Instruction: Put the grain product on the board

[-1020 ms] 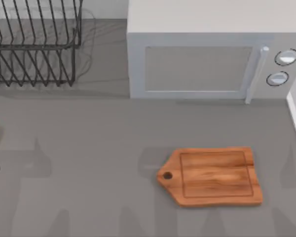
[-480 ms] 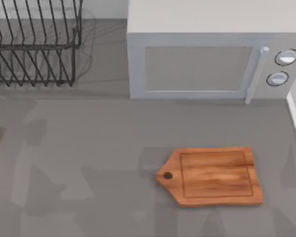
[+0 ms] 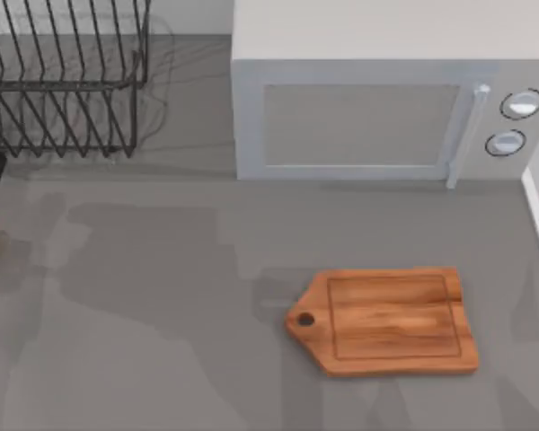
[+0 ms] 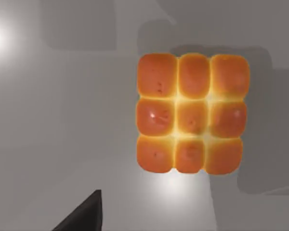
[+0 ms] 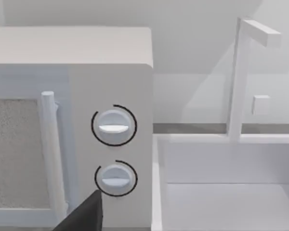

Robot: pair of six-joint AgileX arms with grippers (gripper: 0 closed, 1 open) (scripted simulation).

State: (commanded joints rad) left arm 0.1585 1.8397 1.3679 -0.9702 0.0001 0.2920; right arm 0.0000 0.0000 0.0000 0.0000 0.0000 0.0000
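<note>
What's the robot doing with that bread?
The left arm is at the table's far left edge, its camera looking straight down on the bread rolls, which lie on the grey table. Nothing grips them. The wooden board waits bare, in front of the microwave. The right arm's camera faces the microwave's dials, away from the work.

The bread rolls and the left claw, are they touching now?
Apart. Left wrist view: bare table separates the bread rolls from the dark claw tip.
</note>
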